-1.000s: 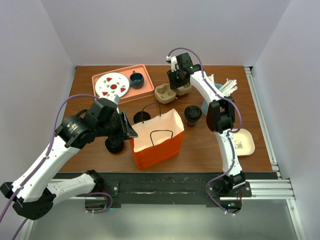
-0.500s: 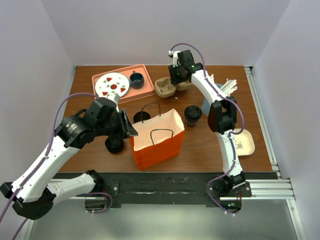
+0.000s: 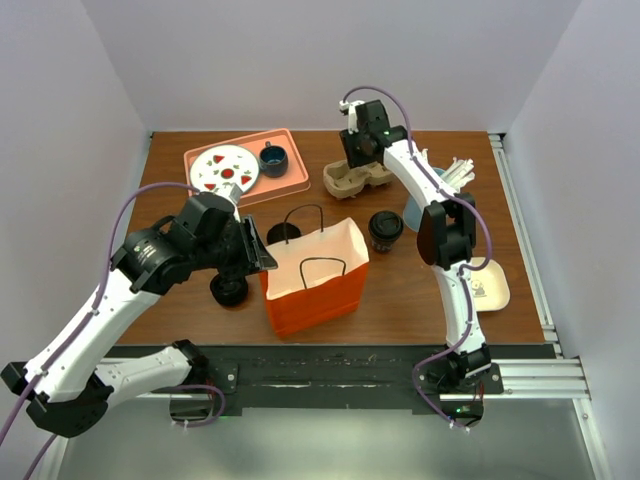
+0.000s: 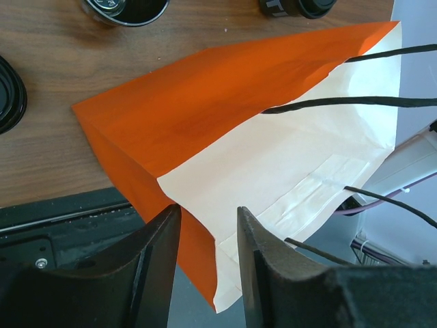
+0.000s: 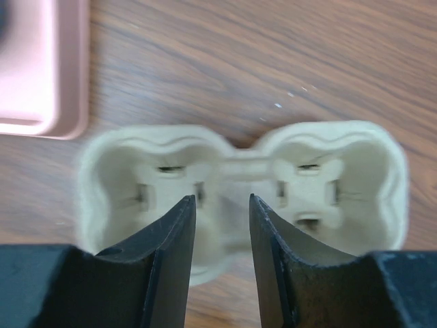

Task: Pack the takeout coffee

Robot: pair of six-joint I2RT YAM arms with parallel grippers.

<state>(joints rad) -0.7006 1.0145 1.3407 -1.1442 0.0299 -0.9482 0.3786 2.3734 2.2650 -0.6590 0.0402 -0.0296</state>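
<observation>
The takeout coffee (image 3: 385,229), a dark cup with a black sip lid, stands on the table right of the orange paper bag (image 3: 312,275); its edge shows at the top of the left wrist view (image 4: 298,7). My left gripper (image 3: 262,262) is open, and its jaws straddle the bag's (image 4: 205,116) near-left rim fold without pinching it (image 4: 205,212). My right gripper (image 3: 362,157) hangs open at the back over a beige pulp cup carrier (image 3: 358,179). Its fingers sit over the middle of the carrier.
A lidless dark cup (image 3: 283,235) stands behind the bag's left corner, and a low black lid piece (image 3: 228,290) lies to the bag's left. A pink tray (image 3: 290,183) holds a plate and a blue cup. Straws and a white dish lie at the right.
The pulp carrier has shifted right and turned to lie level. The right gripper has moved slightly back. The left arm and bag have stayed put.
</observation>
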